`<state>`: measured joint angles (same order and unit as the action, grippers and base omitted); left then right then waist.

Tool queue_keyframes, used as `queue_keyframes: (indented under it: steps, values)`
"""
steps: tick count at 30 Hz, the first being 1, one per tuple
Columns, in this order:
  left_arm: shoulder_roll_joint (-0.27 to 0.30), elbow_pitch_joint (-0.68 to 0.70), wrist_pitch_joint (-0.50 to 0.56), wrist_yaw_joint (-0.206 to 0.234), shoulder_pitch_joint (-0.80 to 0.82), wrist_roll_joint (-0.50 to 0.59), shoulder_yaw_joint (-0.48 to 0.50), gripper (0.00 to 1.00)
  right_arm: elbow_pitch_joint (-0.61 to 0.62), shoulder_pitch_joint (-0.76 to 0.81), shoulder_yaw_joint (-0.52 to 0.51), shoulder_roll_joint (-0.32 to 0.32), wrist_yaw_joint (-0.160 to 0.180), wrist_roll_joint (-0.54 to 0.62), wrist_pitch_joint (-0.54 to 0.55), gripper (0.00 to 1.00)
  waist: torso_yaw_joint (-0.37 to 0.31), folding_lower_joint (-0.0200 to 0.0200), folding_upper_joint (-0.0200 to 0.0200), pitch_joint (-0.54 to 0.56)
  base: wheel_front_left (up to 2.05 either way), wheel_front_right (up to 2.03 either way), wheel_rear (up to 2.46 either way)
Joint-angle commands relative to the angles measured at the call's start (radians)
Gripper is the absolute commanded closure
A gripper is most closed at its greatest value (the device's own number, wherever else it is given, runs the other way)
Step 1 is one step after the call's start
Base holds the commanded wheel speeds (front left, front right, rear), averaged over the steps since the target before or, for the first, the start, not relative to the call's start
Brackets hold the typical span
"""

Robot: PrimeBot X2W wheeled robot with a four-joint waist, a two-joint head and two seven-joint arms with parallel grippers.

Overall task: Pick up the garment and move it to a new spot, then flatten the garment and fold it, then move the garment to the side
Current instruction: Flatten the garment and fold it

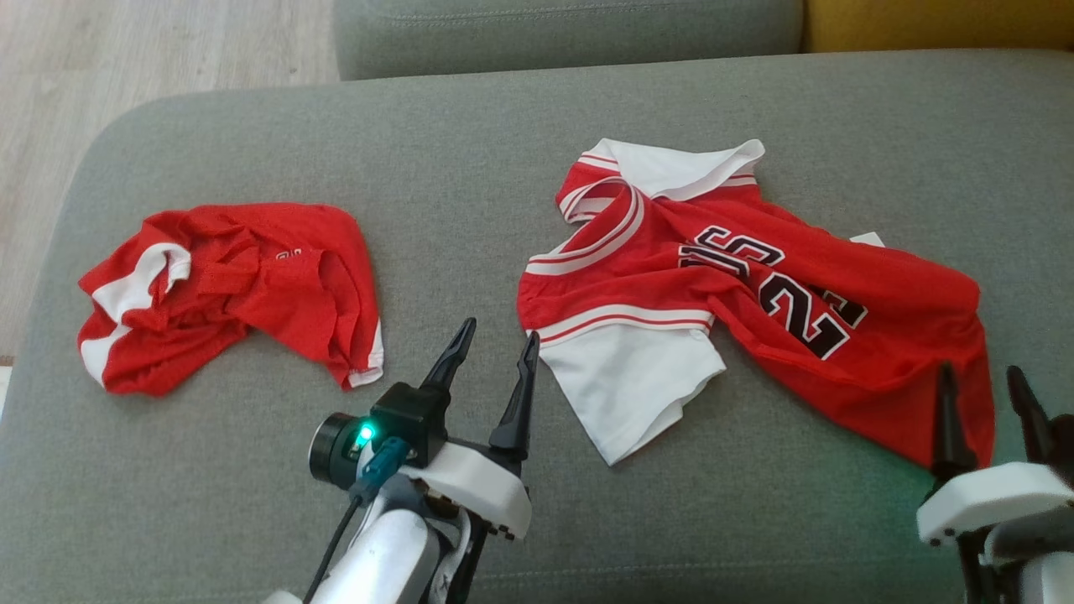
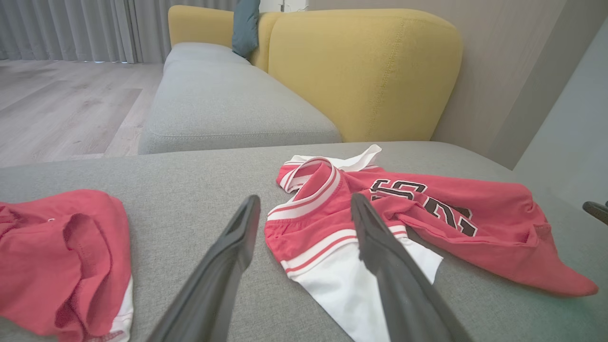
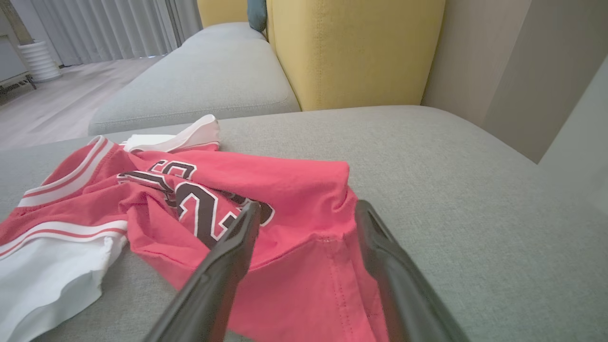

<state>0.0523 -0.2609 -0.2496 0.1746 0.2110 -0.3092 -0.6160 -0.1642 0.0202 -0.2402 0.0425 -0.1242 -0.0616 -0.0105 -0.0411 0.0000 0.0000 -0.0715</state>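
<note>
The garment (image 1: 755, 294), a red and white jersey with black numbers, lies rumpled and partly spread on the right half of the grey cushion (image 1: 470, 143). My right gripper (image 1: 980, 373) stands open over its lower right hem corner, fingers to either side of the red cloth (image 3: 294, 185) and holding nothing; the right wrist view looks along those fingers (image 3: 308, 205). Just left of the jersey's white sleeve, my left gripper (image 1: 498, 331) is open and empty. In the left wrist view its fingers (image 2: 304, 199) frame the jersey's collar and sleeve (image 2: 427, 223).
A second red and white garment (image 1: 235, 285) lies crumpled at the cushion's left (image 2: 61, 256). Beyond are another grey cushion (image 1: 570, 33), a yellow backrest (image 2: 370, 61) and wood floor (image 1: 126, 50) at the far left. Bare grey fabric runs between the two garments.
</note>
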Motion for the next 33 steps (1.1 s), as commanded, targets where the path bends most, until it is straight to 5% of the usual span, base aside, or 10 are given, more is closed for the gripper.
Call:
queue_keyframes:
  steps: [1,24,25,27,33]
  values:
    - [-0.002,0.034,-0.012,-0.004,0.032,0.007,0.029,0.0,0.01,-0.063,-0.001,0.008,-0.007,0.004,-0.002,0.0,0.003,0.0,0.0,-0.008,0.0,0.0,0.0]
    - [-0.002,0.022,-0.012,-0.004,0.074,0.007,0.003,0.0,-0.248,-0.229,-0.094,0.008,-0.007,-0.025,0.068,0.0,0.045,0.0,0.0,-0.09,0.0,0.0,0.0]
    - [-0.002,0.021,-0.012,-0.004,0.075,0.007,0.002,0.0,-0.252,-0.23,-0.094,0.008,-0.007,-0.026,0.066,0.24,0.045,0.0,0.0,-0.091,0.0,0.0,0.0]
    - [-0.002,0.018,-0.012,-0.004,0.078,0.008,0.002,0.0,-0.261,-0.233,-0.091,0.008,-0.007,-0.028,0.064,1.0,0.046,0.0,0.0,-0.09,0.0,0.0,0.0]
    - [-0.002,0.011,-0.012,-0.003,0.077,0.009,0.003,0.0,-0.253,-0.237,-0.073,0.008,-0.007,-0.025,0.034,1.0,0.04,0.0,0.0,-0.078,0.0,0.0,0.0]
